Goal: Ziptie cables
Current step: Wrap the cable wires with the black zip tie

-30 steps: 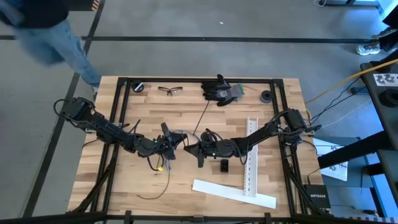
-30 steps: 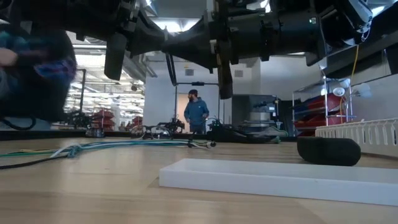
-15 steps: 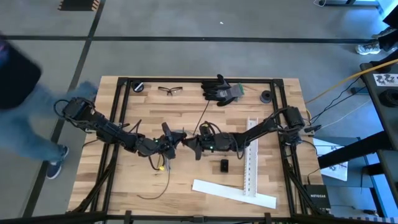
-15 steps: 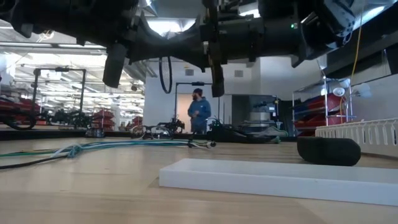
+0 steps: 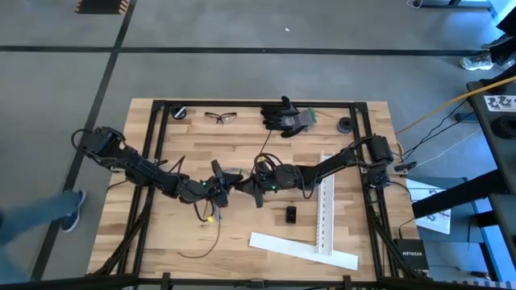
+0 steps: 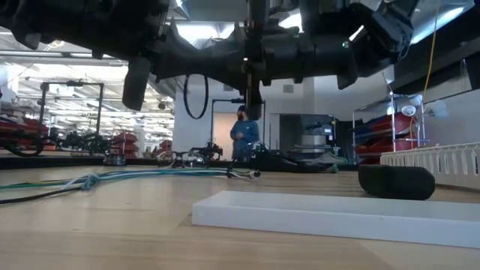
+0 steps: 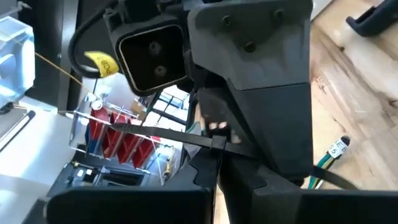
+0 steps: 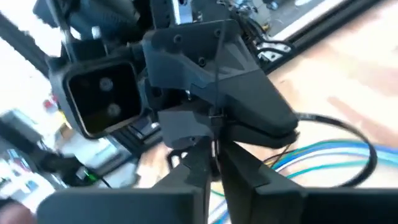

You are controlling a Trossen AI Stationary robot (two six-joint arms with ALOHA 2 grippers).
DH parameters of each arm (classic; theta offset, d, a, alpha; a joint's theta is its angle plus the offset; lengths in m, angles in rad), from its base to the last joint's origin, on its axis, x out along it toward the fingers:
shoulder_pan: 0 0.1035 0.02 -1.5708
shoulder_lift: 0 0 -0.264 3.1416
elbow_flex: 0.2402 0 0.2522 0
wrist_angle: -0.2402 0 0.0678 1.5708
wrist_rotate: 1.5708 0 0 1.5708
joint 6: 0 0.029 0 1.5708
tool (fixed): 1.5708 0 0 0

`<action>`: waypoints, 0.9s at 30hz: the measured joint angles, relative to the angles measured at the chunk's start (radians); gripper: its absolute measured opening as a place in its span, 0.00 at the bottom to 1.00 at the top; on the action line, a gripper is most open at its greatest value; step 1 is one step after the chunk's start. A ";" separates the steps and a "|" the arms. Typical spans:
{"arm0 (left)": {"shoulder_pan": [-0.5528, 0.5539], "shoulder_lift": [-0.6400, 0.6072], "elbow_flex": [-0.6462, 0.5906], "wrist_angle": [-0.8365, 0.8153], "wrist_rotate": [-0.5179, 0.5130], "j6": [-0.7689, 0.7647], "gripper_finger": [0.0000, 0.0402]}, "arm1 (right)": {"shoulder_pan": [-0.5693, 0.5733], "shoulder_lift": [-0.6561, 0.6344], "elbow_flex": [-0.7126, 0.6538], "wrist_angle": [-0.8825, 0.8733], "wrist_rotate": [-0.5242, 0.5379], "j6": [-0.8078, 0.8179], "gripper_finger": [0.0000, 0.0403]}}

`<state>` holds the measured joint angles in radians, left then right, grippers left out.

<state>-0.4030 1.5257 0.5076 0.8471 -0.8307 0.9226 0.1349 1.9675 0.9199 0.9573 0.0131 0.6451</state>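
Observation:
A thin black ziptie (image 5: pixel 264 149) is up in the air at the table's middle, where my two grippers meet tip to tip. My left gripper (image 5: pixel 230 184) comes in from the left and my right gripper (image 5: pixel 247 186) from the right, both shut on the ziptie. Its long free end sticks up from the grippers. The pale blue and greenish cables (image 6: pixel 150 175) lie on the table below; they also show in the right wrist view (image 8: pixel 333 154) and, as labelled ends (image 7: pixel 328 163), in the left wrist view. A loose thin black cable (image 5: pixel 199 248) lies near the front edge. My left gripper meets the ziptie at its small head (image 7: pixel 217 144), right at its fingertips, coming level from the table's left. The strip lies across the fingers and is clear of the table. Whether the head itself is pinched, I cannot tell. My right gripper pinches the ziptie's thin strip (image 8: pixel 215 138) between its two fingers, coming level from the table's right. Beyond the fingers the strip runs on past the left gripper's body. It is clear of the table.
A black glove (image 5: pixel 286 115) and safety glasses (image 5: pixel 220 118) lie at the far edge. A white perforated strip (image 5: pixel 325 201), a flat white strip (image 5: pixel 302 250) and a small black block (image 5: pixel 290 214) lie to the front right. A person (image 6: pixel 244 135) stands far behind the table.
My right gripper has swung a little toward the table's far edge and closer to my left gripper, rolling its wrist as it went. A person beside the table's left edge has walked toward the near side, almost out of view.

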 joint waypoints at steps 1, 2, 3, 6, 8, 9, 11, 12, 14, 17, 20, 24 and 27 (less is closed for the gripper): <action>0.000 0.000 0.000 0.001 0.000 -0.007 0.00 | -0.001 -0.006 0.000 0.001 -0.028 -0.038 0.07; 0.000 0.000 0.000 0.009 -0.004 -0.021 0.00 | -0.001 -0.013 0.000 0.010 -0.045 -0.068 0.10; 0.000 -0.001 0.002 0.022 -0.005 -0.034 0.00 | 0.000 -0.017 -0.001 0.027 -0.049 -0.083 0.14; 0.003 -0.003 0.004 0.052 -0.004 -0.080 0.00 | 0.001 -0.060 -0.003 0.010 -0.056 -0.114 0.26; 0.004 -0.006 0.005 0.049 -0.005 -0.110 0.00 | 0.001 -0.099 -0.003 -0.048 -0.078 -0.196 0.33; 0.004 -0.005 0.004 0.034 -0.004 -0.138 0.00 | 0.001 -0.129 -0.003 -0.089 -0.098 -0.247 0.37; 0.004 -0.001 0.001 0.015 -0.003 -0.199 0.00 | 0.000 -0.189 0.001 -0.188 -0.142 -0.316 0.42; 0.004 -0.001 0.000 0.015 -0.004 -0.230 0.00 | 0.001 -0.217 0.002 -0.253 -0.158 -0.339 0.44; 0.005 -0.003 0.000 0.020 -0.005 -0.289 0.00 | 0.002 -0.266 0.002 -0.393 -0.166 -0.374 0.46; 0.005 -0.002 0.000 0.011 -0.004 -0.361 0.00 | 0.002 -0.330 0.000 -0.525 -0.130 -0.435 0.47; 0.006 -0.003 0.000 0.016 -0.004 -0.396 0.00 | 0.002 -0.358 0.001 -0.581 -0.044 -0.501 0.47; 0.010 -0.003 0.000 0.016 -0.005 -0.397 0.00 | -0.002 -0.349 -0.001 -0.574 0.056 -0.585 0.47; 0.010 -0.003 0.000 0.014 -0.005 -0.399 0.00 | -0.031 -0.346 0.001 -0.553 0.034 -0.563 0.47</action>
<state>-0.3935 1.5230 0.5076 0.8613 -0.8352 0.5235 0.1036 1.6219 0.9211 0.4045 0.0475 0.0822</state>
